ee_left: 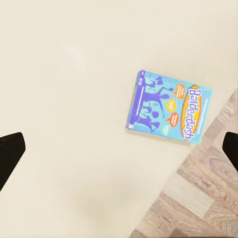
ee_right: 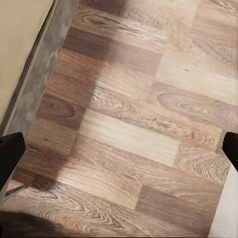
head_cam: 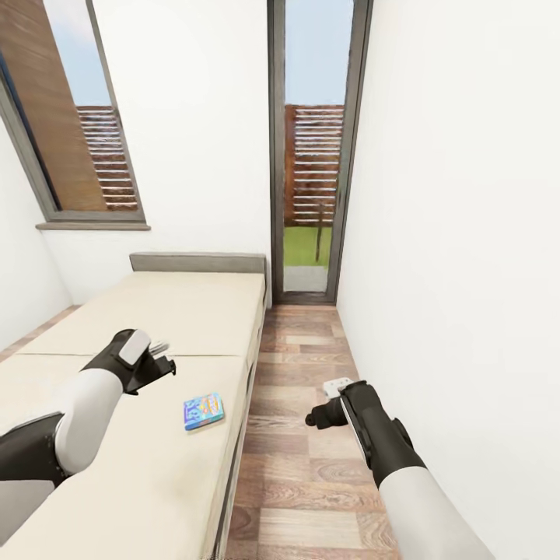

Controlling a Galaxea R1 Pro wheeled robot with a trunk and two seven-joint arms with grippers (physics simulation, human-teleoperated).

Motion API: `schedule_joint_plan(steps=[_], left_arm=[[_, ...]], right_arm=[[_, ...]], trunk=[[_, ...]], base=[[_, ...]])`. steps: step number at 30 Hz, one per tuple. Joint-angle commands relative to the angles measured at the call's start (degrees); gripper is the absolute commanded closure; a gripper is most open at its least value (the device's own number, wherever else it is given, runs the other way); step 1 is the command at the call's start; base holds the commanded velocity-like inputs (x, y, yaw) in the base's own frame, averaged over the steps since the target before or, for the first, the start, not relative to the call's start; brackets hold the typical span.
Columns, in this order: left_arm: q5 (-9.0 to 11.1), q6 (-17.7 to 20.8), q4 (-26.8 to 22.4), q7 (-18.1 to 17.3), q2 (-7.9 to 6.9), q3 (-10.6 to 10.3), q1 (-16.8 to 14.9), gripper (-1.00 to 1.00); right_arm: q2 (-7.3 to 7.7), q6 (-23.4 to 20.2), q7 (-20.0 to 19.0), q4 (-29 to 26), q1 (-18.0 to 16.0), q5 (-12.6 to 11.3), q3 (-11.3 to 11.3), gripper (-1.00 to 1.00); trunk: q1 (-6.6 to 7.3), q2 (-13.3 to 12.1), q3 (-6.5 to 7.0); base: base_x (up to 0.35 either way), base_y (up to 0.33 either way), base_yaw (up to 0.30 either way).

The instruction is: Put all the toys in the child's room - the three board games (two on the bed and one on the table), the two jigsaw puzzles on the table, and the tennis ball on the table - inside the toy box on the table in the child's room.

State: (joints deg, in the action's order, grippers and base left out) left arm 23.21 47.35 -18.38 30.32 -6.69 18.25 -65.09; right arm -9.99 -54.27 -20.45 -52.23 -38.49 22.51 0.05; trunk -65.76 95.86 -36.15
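Edges and blur

The bed (head_cam: pixel 155 467) ran out of the head view at the left and bottom edges. The small print on the blue board game (ee_left: pixel 168 110) was too blurred to read in the left wrist view. In both wrist views only dark finger tips (ee_left: pixel 11 148) (ee_right: pixel 10 153) showed, cut by the picture sides.
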Motion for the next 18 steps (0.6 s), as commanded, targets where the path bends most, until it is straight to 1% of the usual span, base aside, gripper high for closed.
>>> schedule_joint_plan(steps=[1,6,9,14,18], left_arm=[[0.5,0.1,0.0,0.1,-0.04,0.1,0.0,-1.00],[0.3,-0.4,-0.2,-1.5,-0.33,0.0,0.2,-1.00],[0.2,-1.8,-0.6,-1.9,-0.21,0.1,0.1,-1.00],[0.3,-5.2,-1.0,-2.9,0.07,-0.1,-0.1,-1.00],[0.1,-6.4,-1.1,-5.9,-0.22,-0.3,-0.5,-1.00]], right_arm=[[-0.01,-0.3,-0.5,-0.1,0.0,0.6,0.0,-1.00],[-0.01,-0.6,-0.8,-0.1,-0.1,0.5,-0.1,-1.00],[-0.01,-0.3,-1.5,-0.1,-0.1,0.5,-0.2,-1.00],[-0.01,1.3,-5.2,-0.1,0.0,0.5,-0.4,-1.00],[-0.01,3.2,-7.7,-0.1,0.0,0.5,-0.5,-1.00]], trunk=[[-0.22,0.4,-0.34],[-1.32,2.5,-1.69],[-1.98,3.7,-2.51],[-3.08,5.7,-3.87],[-3.95,7.3,-4.95]], base=[[0.000,0.000,0.000],[0.000,0.000,0.000],[0.000,0.000,0.000],[0.000,0.000,0.000],[0.000,0.000,0.000]])
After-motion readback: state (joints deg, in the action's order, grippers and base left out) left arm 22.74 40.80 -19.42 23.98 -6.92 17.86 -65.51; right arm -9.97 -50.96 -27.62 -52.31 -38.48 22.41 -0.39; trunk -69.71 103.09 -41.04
